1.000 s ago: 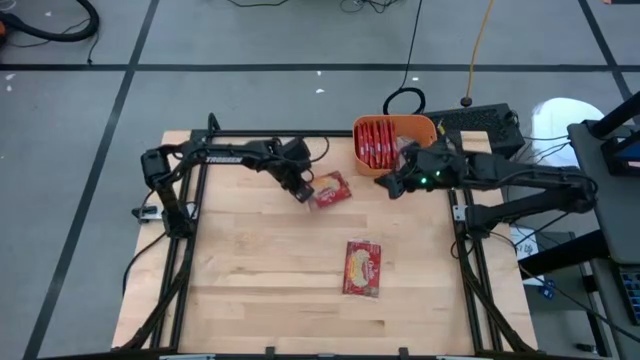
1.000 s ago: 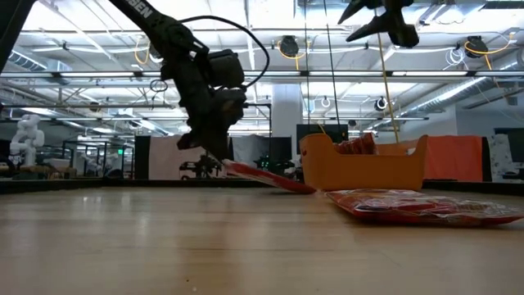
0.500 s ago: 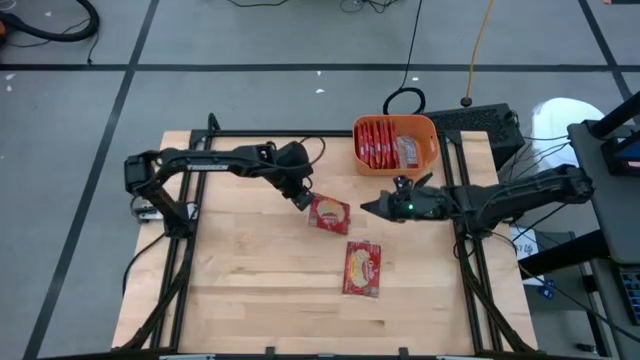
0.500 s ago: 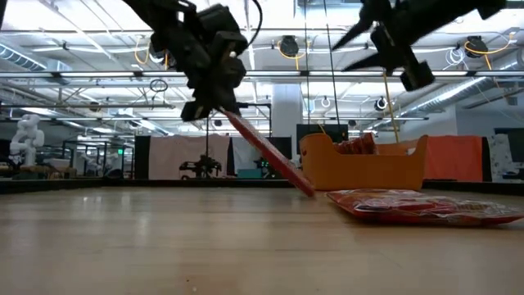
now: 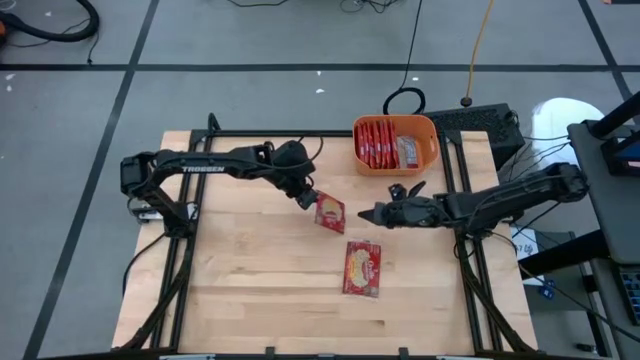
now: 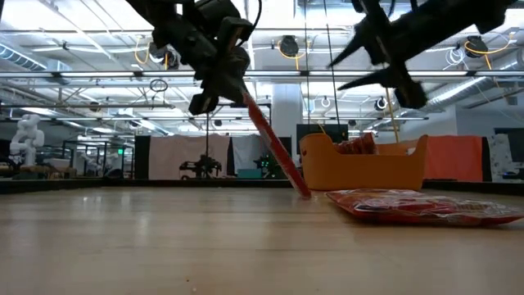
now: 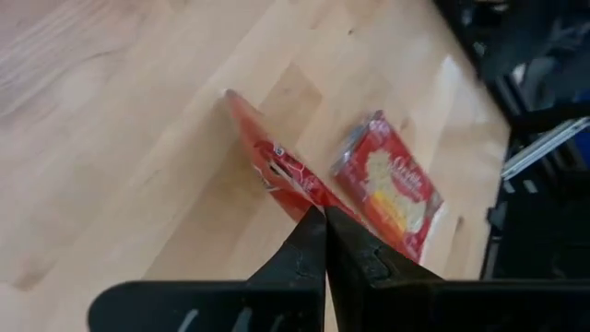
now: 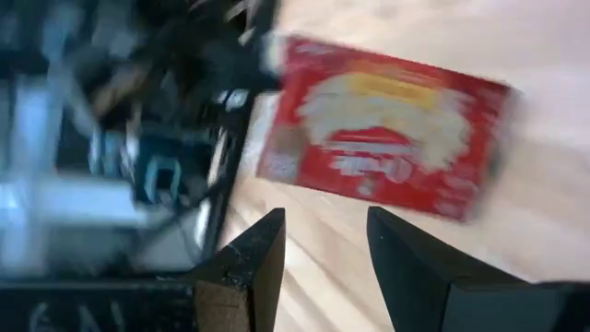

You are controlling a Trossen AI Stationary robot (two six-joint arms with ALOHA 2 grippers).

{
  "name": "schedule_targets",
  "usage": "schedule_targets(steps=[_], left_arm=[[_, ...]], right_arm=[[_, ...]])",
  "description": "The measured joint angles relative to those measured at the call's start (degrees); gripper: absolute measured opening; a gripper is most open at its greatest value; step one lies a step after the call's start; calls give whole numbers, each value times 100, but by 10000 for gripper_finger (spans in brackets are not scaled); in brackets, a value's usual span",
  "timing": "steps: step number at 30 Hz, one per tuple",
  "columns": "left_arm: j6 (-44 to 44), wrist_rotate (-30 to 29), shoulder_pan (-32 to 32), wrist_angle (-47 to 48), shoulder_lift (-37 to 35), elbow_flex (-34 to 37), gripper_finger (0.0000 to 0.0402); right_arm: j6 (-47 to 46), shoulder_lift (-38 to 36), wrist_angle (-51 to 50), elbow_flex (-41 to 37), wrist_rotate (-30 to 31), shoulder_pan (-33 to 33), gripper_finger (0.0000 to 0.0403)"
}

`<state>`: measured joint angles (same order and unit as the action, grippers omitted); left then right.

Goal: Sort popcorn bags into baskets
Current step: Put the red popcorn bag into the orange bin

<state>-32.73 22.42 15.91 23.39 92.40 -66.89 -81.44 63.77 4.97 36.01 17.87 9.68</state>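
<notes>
Wooden table [image 5: 250, 270], grey taped floor [image 5: 250, 40], ceiling lights [image 6: 270, 16], orange tub [image 5: 432, 160].

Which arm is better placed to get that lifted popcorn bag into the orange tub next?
Right, probably. The left gripper is shut on the lifted popcorn bag, hanging steeply over the table. The right gripper is open, facing the bag close by, and the orange tub sits on the right arm's side.

Red popcorn bags [image 5: 363, 268] with yellow-cream ovals lie on the pale wood desk [image 5: 250, 280]; the basket [image 5: 428, 158] is orange, and both arms are black.
</notes>
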Motion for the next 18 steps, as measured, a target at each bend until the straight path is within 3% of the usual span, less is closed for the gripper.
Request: schedule_targets(steps=[6,12,18], left_arm=[[-355,5,-80,-216,0,0,0],[-856,4,-147,-452,0,0,0],[-1210,-159,-179,-472,0,0,0]], right_arm=[[2922,898,476,563,-328,229,155],[5179,1516,600,797,-291,319,202],[6396,1933,624,800,668,318,268]])
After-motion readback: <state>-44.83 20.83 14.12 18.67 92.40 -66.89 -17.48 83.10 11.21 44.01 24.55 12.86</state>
